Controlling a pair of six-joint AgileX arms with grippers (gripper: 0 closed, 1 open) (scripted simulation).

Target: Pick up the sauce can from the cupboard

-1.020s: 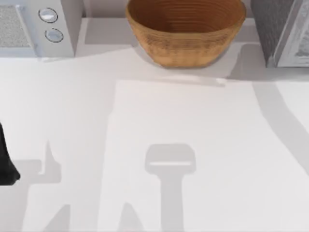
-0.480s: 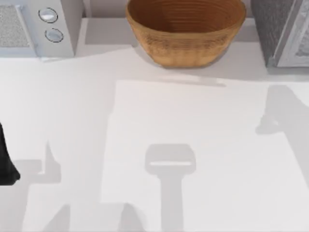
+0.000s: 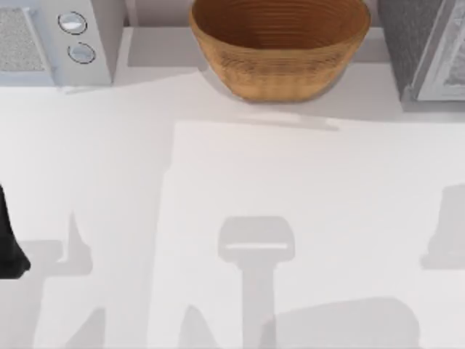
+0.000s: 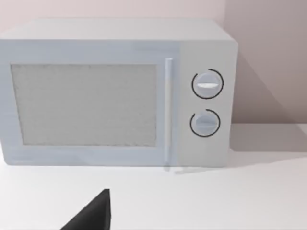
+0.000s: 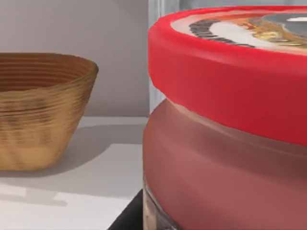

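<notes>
Our right wrist view has the sauce can (image 5: 225, 124) pressed close, the basket (image 5: 38, 115) off beyond it — we judge the can lifted, though we cannot tell our right gripper's hold. Next: carry it steadily clear. Our left arm (image 3: 9, 243) sits parked at the left edge.

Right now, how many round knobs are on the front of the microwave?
2, both on the microwave panel beside its door: the upper knob directly above the lower knob.
</notes>
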